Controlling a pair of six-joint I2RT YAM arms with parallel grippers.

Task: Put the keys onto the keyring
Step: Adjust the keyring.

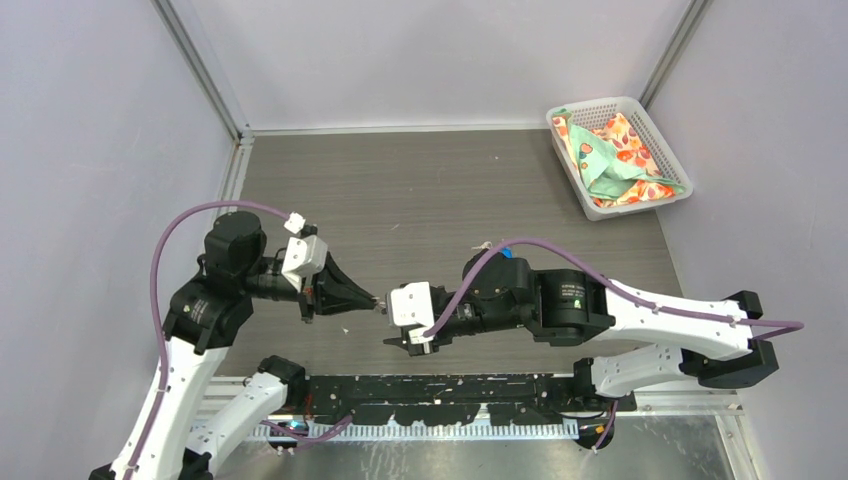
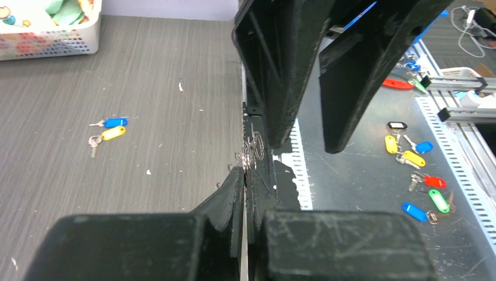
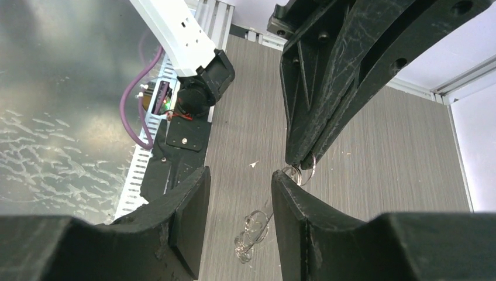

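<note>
Keyring dangled at centre frame, pinched in the pressed-together left gripper, likely presented for threading; the right gripper stood spread beside it, empty. Both keys lay on the table, just right of centre.

**Where things sit around my two grippers**

My left gripper and my right gripper meet tip to tip over the near middle of the table, each on its own side. The keyring is pinched at my left gripper's tip, just beside one finger of my right gripper. Its loose cord shows in the gap between my right gripper's fingers. The keys lie side by side on the table behind my right arm, well apart from the ring. A basket stands in the far right corner with a cloth in it. Spare keys lie scattered on the plate along the near edge.
</note>
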